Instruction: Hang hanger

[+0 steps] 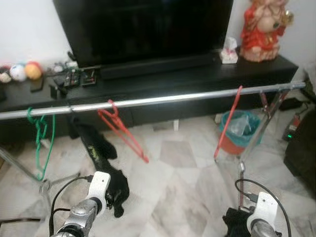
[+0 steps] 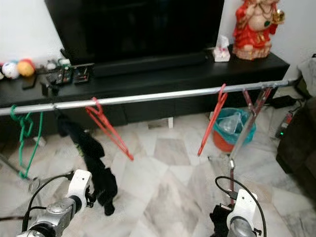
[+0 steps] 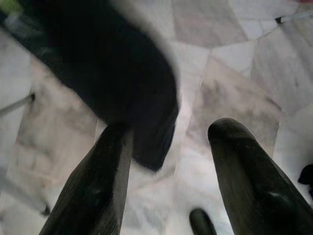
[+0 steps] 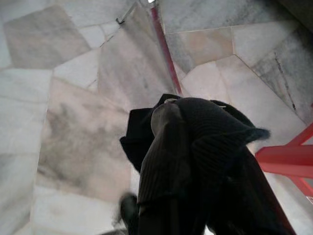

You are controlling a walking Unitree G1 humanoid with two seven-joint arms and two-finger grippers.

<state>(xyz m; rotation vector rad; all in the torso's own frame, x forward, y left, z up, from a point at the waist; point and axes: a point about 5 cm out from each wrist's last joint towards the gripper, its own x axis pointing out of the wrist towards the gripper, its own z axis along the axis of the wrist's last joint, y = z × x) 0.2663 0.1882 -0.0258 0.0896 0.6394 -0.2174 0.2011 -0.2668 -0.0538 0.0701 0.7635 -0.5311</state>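
A silver clothes rail point(image 1: 163, 100) is seen stretched across a marble-tiled room in front of a low black TV cabinet point(image 1: 197, 81), with three hangers suspended from it. A green hanger point(image 1: 40, 143) is hooked near the rail's left end, a red hanger point(image 1: 121, 129) is hung left of centre at a slant, and a second red hanger point(image 1: 228, 123) is hooked toward the right, seen nearly edge-on, so its shape is hard to make out. A black garment point(image 1: 101, 158) is draped down from the rail between the green and the first red hanger, its lower end lying close to the left arm.

The left gripper point(image 3: 168, 181) is held low over the floor with its two black fingers point(image 3: 93, 191) spread apart and nothing between them; the blurred dark cloth is seen just beyond them. The right gripper point(image 4: 195, 147) is held low at the right, its fingers pressed together, with dark fabric bunched around them; whether the fabric is actually gripped cannot be told. Part of a red object is cut off at the edge of the right wrist view.

A teal bin point(image 1: 239, 126) is partly hidden behind the rail's right support, and a red figurine point(image 1: 261, 29) is seen on the cabinet.
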